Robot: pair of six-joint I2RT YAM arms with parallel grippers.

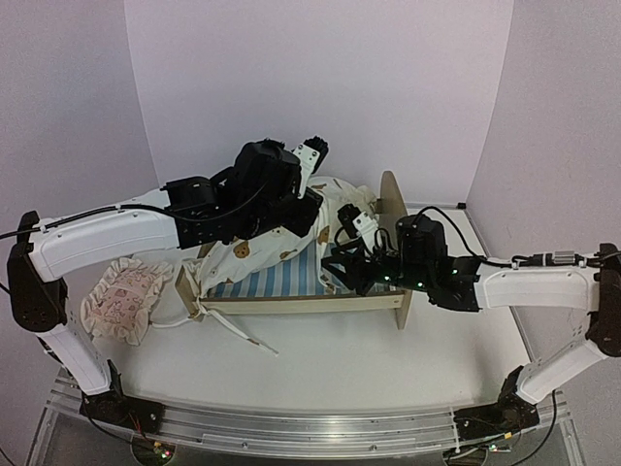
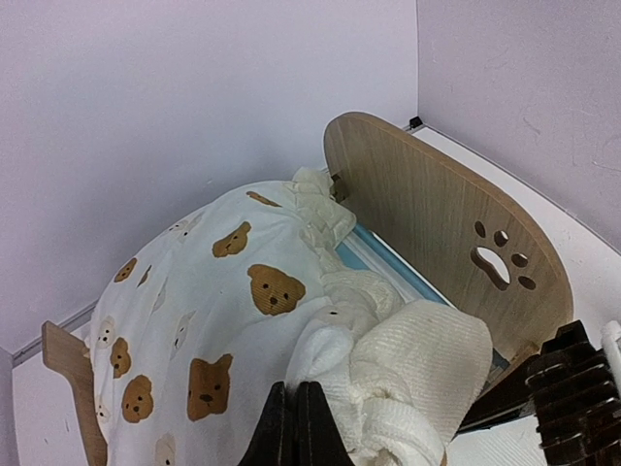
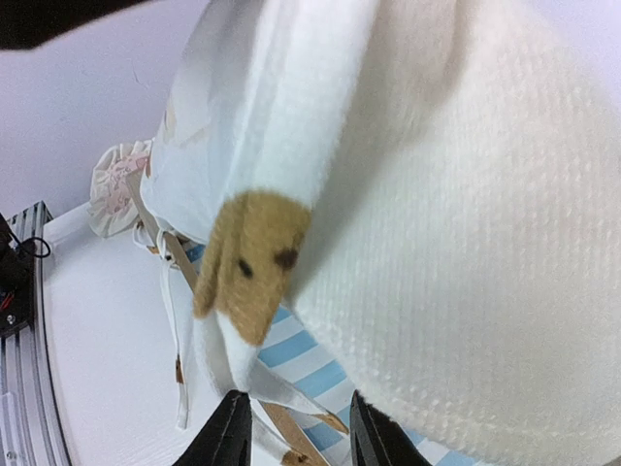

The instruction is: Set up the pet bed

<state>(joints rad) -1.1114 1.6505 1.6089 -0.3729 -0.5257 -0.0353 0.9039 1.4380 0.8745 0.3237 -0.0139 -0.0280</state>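
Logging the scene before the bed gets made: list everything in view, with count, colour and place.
pet bed: one, light plywood, blue-and-white striped mattress, table centre
bear-print quilt: one, cream with brown bears, bunched over the bed
ruffled pillow: one, pinkish, left of the bed
table: one, white, under everything
left gripper: one, black, shut on the quilt
right gripper: one, black, open, near the headboard

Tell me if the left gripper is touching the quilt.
Touching. The left wrist view shows the shut left gripper pinching a fold of the quilt, cloth bunched against both sides.
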